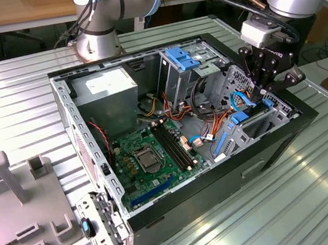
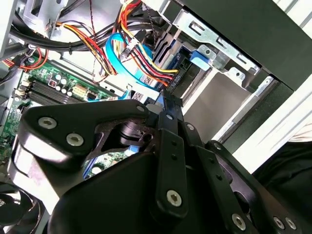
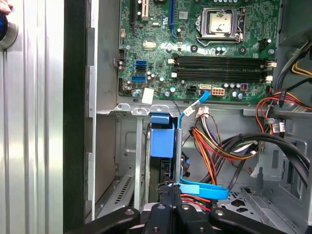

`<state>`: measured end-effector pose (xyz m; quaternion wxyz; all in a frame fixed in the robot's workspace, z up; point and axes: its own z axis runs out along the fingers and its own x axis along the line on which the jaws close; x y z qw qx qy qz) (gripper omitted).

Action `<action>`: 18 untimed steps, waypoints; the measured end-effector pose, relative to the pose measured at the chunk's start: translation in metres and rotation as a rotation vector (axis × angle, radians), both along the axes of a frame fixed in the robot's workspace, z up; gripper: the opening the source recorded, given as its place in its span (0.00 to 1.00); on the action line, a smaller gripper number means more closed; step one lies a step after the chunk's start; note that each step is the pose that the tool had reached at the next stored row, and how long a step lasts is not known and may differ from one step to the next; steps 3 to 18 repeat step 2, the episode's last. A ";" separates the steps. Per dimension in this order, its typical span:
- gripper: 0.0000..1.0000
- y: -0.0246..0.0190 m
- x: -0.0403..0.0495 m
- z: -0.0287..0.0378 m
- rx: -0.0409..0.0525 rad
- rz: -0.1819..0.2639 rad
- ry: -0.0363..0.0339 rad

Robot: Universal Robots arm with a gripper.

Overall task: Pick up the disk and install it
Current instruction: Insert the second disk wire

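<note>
**Q:** Where is your gripper, and why there?

**A:** I hang over the drive bay, at the case's 3 o'clock in the exterior view. The disk stands on edge in that bay directly under me, blue rails against the metal guides. I judge I am this low so that it can seat. I am not clenched on it; my jaws are shut on nothing.

**Q:** What lies around the bay?

**A:** Loose cables run just beside the disk. The board lies flat at the case's centre.

**Q:** And the surface and room?

**A:** The open case rests on a ribbed metal table. A grey fixture sits at 8 o'clock and a second arm's base at 12. Wooden benches stand beyond.
</note>
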<state>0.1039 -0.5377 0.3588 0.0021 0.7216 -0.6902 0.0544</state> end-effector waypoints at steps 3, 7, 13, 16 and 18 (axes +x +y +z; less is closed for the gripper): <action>0.11 0.0000 0.0000 0.0000 0.0003 0.000 0.0000; 0.11 0.0000 0.0000 0.0000 0.0003 0.000 0.0000; 0.11 0.0000 0.0000 0.0000 0.0003 0.000 0.0000; 0.11 0.0000 0.0000 0.0000 0.0003 0.000 0.0000; 0.11 0.0000 0.0000 0.0000 0.0003 0.000 0.0000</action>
